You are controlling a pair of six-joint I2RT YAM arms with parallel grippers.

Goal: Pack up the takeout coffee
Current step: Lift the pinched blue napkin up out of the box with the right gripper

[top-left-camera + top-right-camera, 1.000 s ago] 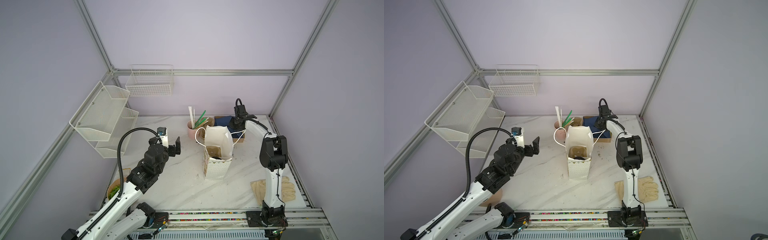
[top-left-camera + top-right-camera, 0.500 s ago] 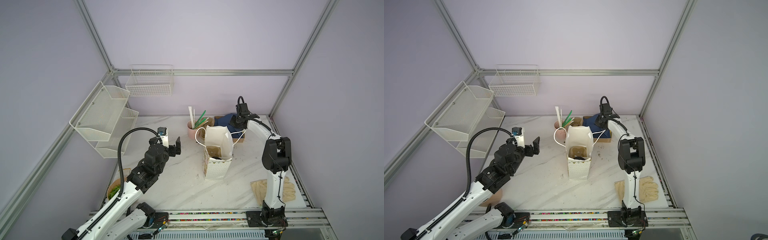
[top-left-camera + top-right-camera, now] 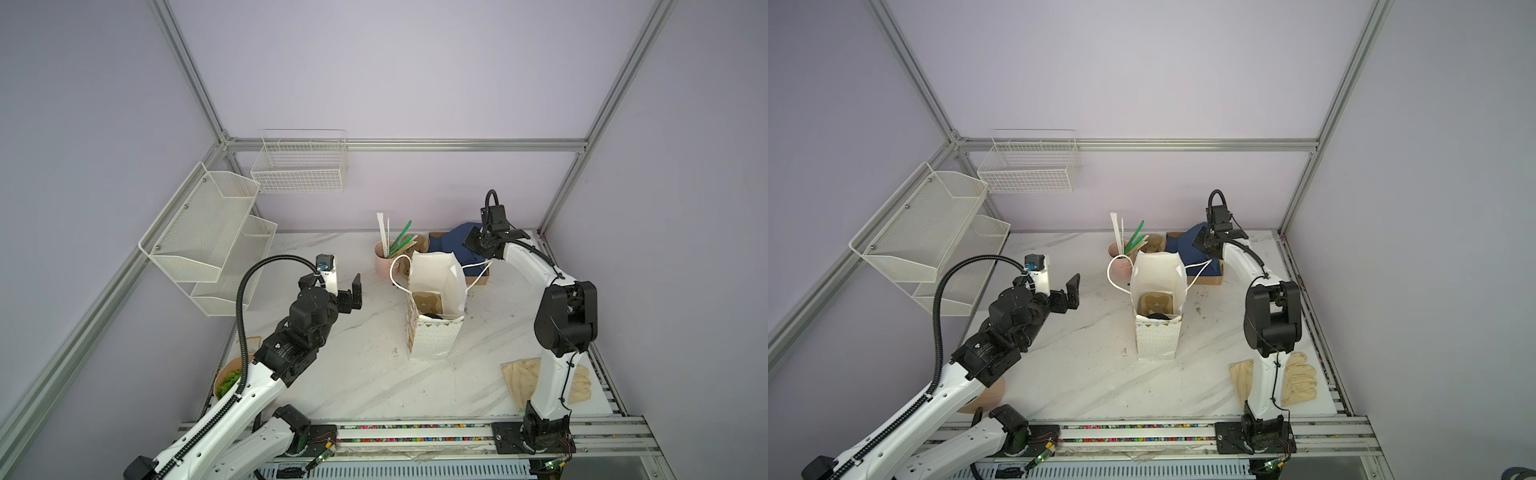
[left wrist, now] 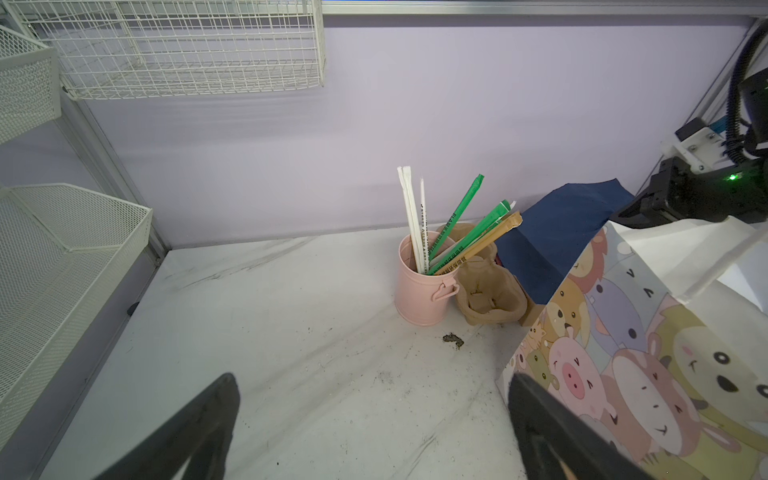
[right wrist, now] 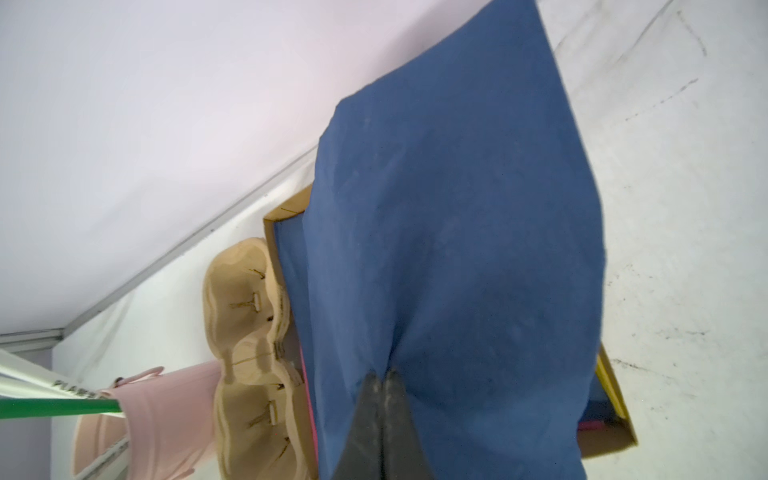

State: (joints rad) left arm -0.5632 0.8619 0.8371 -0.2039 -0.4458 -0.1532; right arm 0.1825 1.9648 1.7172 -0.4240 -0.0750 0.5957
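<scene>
1. The takeout coffee isn't clearly visible in any view, with no olive-green cup showing. The only candidate is a dark round shape (image 3: 1158,316) low inside the paper bag (image 3: 1156,340), against the pulp tray (image 3: 1152,302) in there. I can't confirm it's the cup.
2. The bag stands upright mid-surface, with its mouth open.
3. The right gripper (image 5: 380,382) is clamped on a blue sheet (image 5: 457,208), which puckers at the tips. It holds the sheet above the cardboard box (image 5: 611,440) at the rear edge, near the right rear corner.
4. The left gripper (image 4: 372,395) has its jaws spread wide and empty. It hangs over the left half of the surface, facing the pink mug (image 4: 417,286) of straws.
5. Handling, my read: the paper cup is light and thin-walled, dents if squeezed, and spills if filled. Grip across the wall just under the rolled rim, where it's stiffest. Squeeze lightly and keep it upright.
6. View differences:
   - Top views look down into the bag.
   - Left wrist sees only the bag's cartoon-animal side, plus a second pulp tray (image 4: 490,291) between mug and box.
   - Right wrist alone shows the pinch and the pink and yellow edges in the box.
</scene>
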